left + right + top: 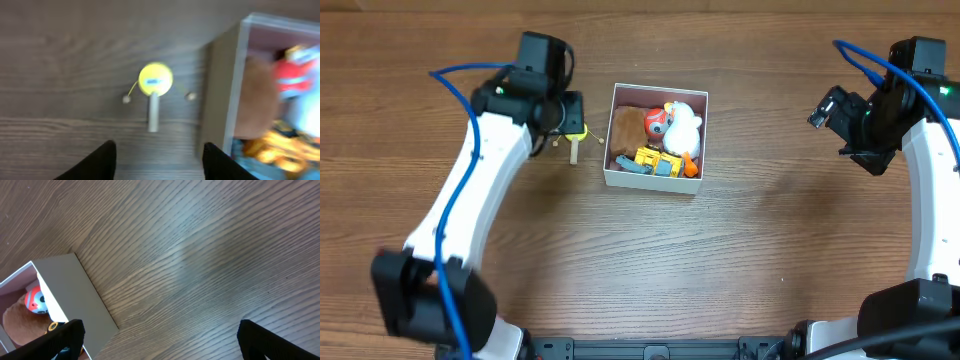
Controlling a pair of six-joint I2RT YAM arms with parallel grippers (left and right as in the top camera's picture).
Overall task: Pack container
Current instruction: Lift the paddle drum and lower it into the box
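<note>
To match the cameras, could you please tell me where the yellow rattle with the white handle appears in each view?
Overhead: yellow rattle on the table, just left of the container.
Left wrist: rattle centre frame, container at right.
Right wrist: not in view; container lower left.
Shared landmark: the container.

We're looking at a robot lab bench here, not a home or a shop. Two white-and-black machine arms, the left arm (470, 190) and the right arm (932, 170), rise from dark bases at the near edge of a wood-grain table (760, 270), with a loose blue cable (472, 135) trailing along each. The props are test pieces: a small white container (650, 184) of toys (665, 140), and a yellow toy (575, 135) just beside it. Every view shows only the tabletop, so the wider room cannot be told.
</note>
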